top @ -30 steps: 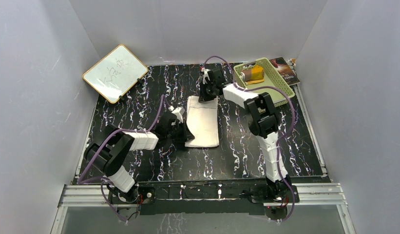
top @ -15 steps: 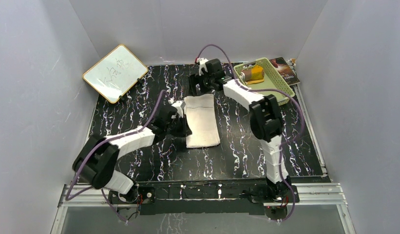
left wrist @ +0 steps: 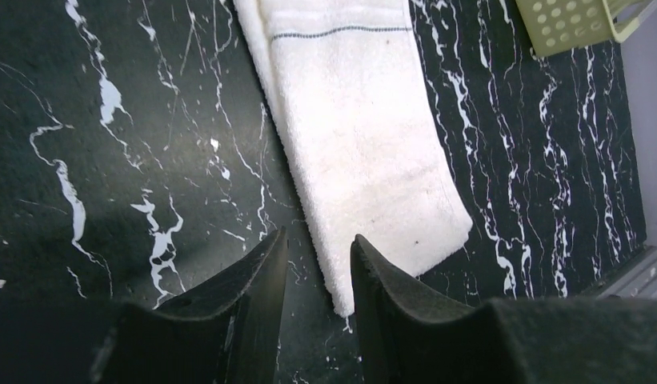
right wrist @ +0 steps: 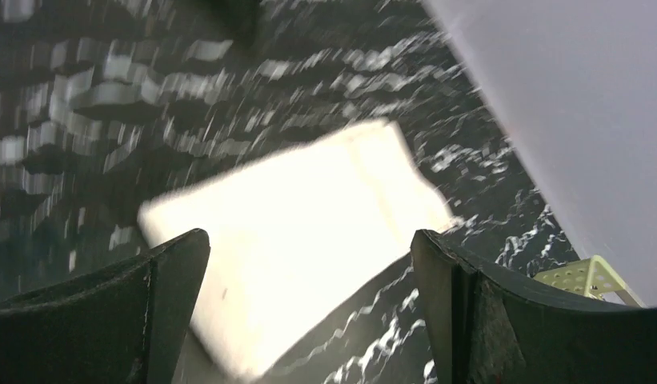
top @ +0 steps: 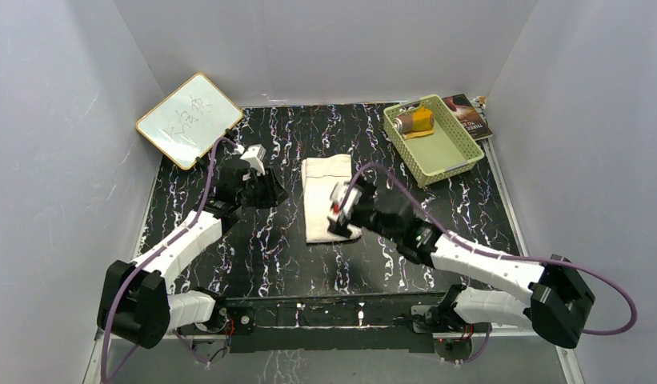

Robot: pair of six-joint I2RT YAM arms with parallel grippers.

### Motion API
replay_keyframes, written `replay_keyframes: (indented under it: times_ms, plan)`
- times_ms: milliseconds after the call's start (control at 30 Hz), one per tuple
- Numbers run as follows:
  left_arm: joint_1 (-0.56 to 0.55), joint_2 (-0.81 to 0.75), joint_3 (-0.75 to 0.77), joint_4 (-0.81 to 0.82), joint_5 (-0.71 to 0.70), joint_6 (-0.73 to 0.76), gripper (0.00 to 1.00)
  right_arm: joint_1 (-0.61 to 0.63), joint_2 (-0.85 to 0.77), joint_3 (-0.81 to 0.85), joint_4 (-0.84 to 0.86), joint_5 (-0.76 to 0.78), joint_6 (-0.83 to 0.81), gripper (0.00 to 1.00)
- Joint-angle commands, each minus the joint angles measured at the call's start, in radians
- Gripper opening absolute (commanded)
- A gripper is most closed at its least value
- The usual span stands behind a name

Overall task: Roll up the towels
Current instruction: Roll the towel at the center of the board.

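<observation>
The cream-white towel [top: 323, 192] lies flat as a long folded rectangle in the middle of the table; it also shows in the left wrist view as the towel [left wrist: 365, 144] and, blurred, in the right wrist view as the towel [right wrist: 301, 224]. The orange-yellow and brown towel [top: 411, 122] lies rolled in the green basket [top: 457, 152]. My left gripper [top: 270, 194] hangs left of the white towel, its jaws a little apart and nothing between them [left wrist: 318, 248]. My right gripper [top: 338, 218] hovers over the towel's near right corner, wide open and empty [right wrist: 309, 236].
A small whiteboard [top: 189, 120] leans at the far left corner. A dark book [top: 470, 116] lies behind the basket at the far right. Grey walls close in the black marbled table [top: 253, 248] on three sides.
Both grippers opened and left the white towel. The left arm drew away to the left. The right arm swung from the towel's far end to its near end.
</observation>
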Motion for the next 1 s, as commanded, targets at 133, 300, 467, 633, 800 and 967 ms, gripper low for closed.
replay_keyframes:
  times_ms: [133, 300, 467, 633, 800, 967]
  plan:
    - [0.033, 0.045, -0.084, 0.156, 0.243, -0.133, 0.31, 0.171, 0.114, -0.117, -0.123, 0.114, -0.429, 0.94]
    - [0.036, 0.071, -0.106, 0.207, 0.283, -0.169, 0.29, 0.181, 0.250, -0.094, -0.122, 0.110, -0.458, 0.86]
    - [0.039, 0.077, -0.102, 0.193, 0.289, -0.157, 0.28, 0.181, 0.344, -0.083, -0.050, 0.101, -0.467, 0.80]
    - [0.041, 0.092, -0.104, 0.200, 0.301, -0.156, 0.27, 0.173, 0.419, -0.081, 0.022, 0.095, -0.467, 0.74]
    - [0.044, 0.100, -0.111, 0.199, 0.314, -0.157, 0.27, 0.151, 0.460, -0.072, 0.031, 0.083, -0.464, 0.63]
    - [0.048, 0.105, -0.108, 0.198, 0.322, -0.156, 0.26, 0.112, 0.475, -0.046, 0.003, 0.016, -0.440, 0.51]
